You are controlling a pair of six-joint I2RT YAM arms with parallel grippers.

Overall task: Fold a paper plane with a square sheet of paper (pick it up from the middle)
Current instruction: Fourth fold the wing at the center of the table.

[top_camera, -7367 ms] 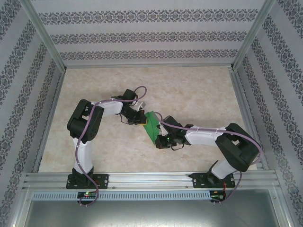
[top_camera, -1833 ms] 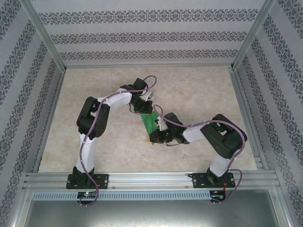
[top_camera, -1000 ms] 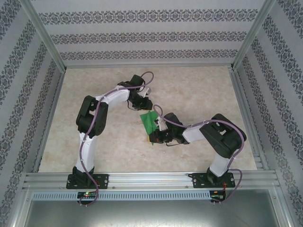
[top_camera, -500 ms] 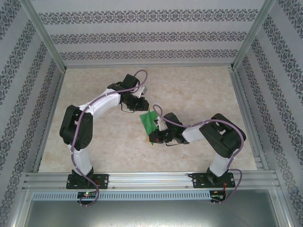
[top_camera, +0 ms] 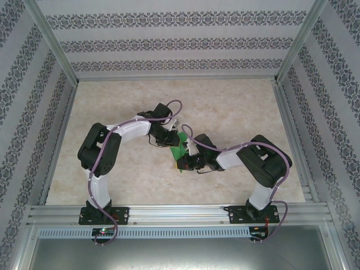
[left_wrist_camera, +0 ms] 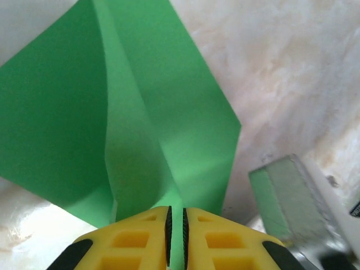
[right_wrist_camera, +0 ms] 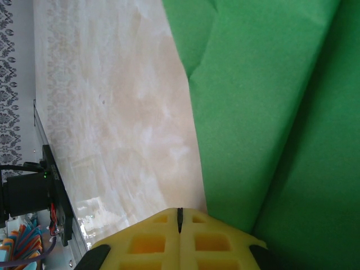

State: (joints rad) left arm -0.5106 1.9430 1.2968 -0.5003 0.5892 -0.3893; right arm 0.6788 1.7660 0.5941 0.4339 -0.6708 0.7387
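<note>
Yellow-fingered and nearly closed, my left gripper (left_wrist_camera: 176, 225) pinches the lower tip of the green sheet (left_wrist_camera: 140, 112), a sliver of green showing in the slit between the jaws. From that pinch the paper fans away in two panels about a raised lengthwise crease: creased, not flat, and not yet a dart. My right gripper (right_wrist_camera: 180, 216) has its jaws pressed together with no green in the seam. The sheet rises just beside one finger, and I cannot tell whether a layer is caught there. From above, the paper sits between my two grippers, about the middle of the marbled table (top_camera: 242, 112).

I judge the step to be setting a fold along that crease. Done well, it calls for one end anchored and the other drawn lightly, so the edges meet before any pressure goes on. Thin paper will likely skew or tear if the grippers pull apart or twist against each other.

Both ends of the sheet lie under my grippers in the overhead view, so the count of folds is unclear, as is whether the paper touches the table. A glossy grey block (left_wrist_camera: 287, 197) at the right of the left wrist view, tinted green, may belong to my other gripper; I cannot say.
</note>
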